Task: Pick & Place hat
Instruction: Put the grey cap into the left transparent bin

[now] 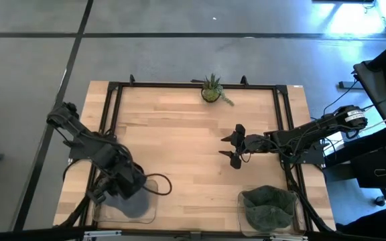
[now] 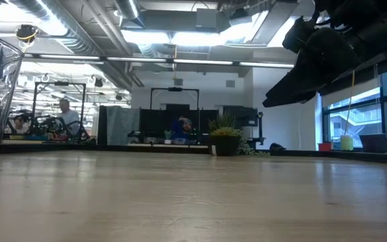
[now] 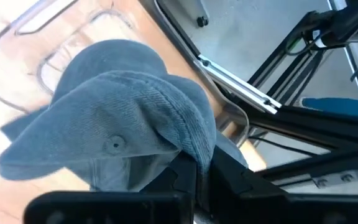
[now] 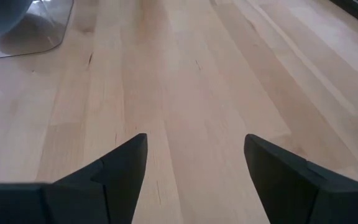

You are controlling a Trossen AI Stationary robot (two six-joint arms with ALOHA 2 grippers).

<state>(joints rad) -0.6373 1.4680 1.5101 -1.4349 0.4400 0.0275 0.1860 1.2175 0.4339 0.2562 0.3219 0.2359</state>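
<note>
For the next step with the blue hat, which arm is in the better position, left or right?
Left. The left gripper is already shut on the blue hat, over the clear tray at the table's near left corner. The right gripper is open over bare wood mid-table, far from that hat.

Bright, even overhead light; window glare; near objects blurred.

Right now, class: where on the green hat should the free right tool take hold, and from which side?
Probably the green hat's crumpled crown, from straight above: it lies slumped in a clear tray, whose walls block side approaches. The right tool hangs open over bare table.
</note>
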